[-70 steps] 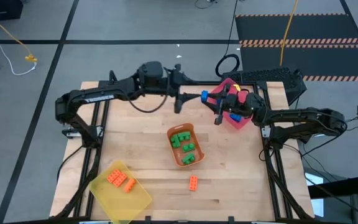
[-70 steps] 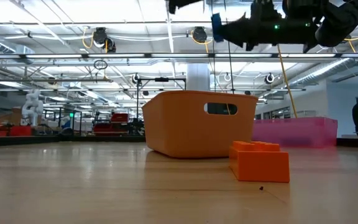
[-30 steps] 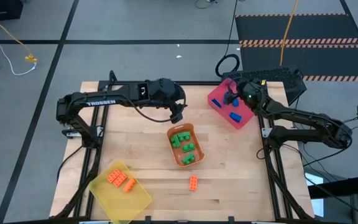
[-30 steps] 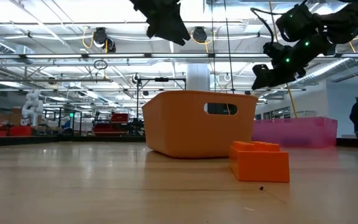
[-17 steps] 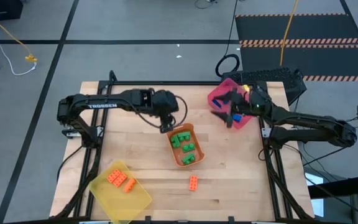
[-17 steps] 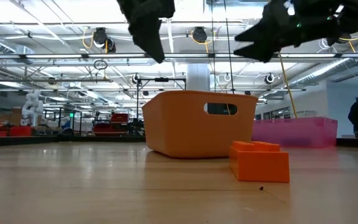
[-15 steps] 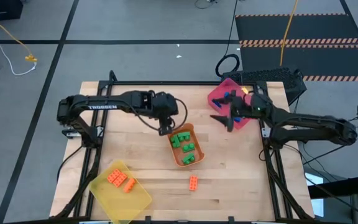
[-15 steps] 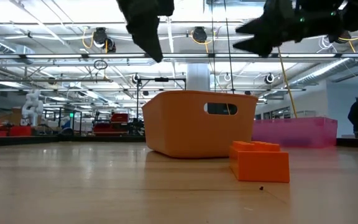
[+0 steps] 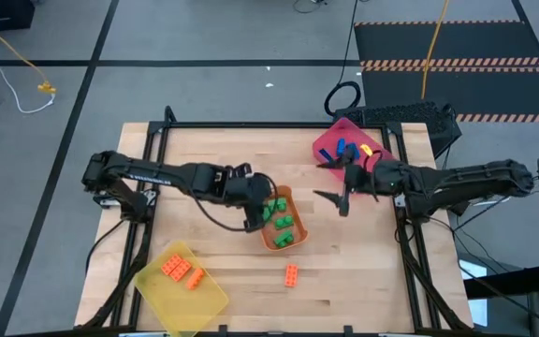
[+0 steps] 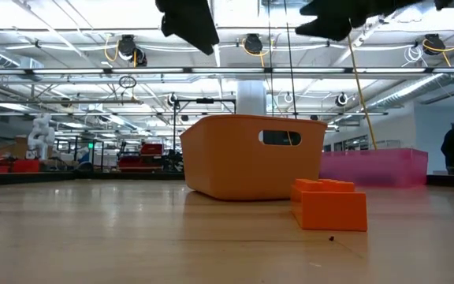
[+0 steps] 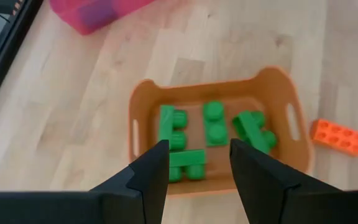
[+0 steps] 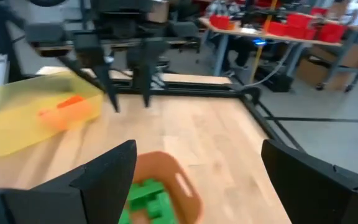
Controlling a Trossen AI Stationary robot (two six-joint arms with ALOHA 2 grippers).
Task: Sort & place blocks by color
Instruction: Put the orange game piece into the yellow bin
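The right arm is coming away from the pink tray (image 9: 329, 148): a moment ago its end effector (image 9: 335, 183) was low over that tray at the far right corner, and now it is hanging over bare bench (image 9: 204, 239) between the pink tray and the orange tray (image 9: 268, 240), fingers wide apart and holding nothing. It seems the blue block is now delivered. The left end effector (image 9: 255, 217) is moving too, from the far side toward the orange tray, and is now hovering over its left rim with fingers partly apart and nothing between them. I am counting four green blocks (image 11: 205, 133) in the orange tray, three orange blocks (image 9: 182, 271) in the yellow tray (image 9: 211, 303), and about three blue blocks (image 9: 342, 146) in the pink tray, though those are small to tell. One orange block (image 9: 291, 274) is lying loose on the bench near the front edge, so I judge it is the last one left to sort.
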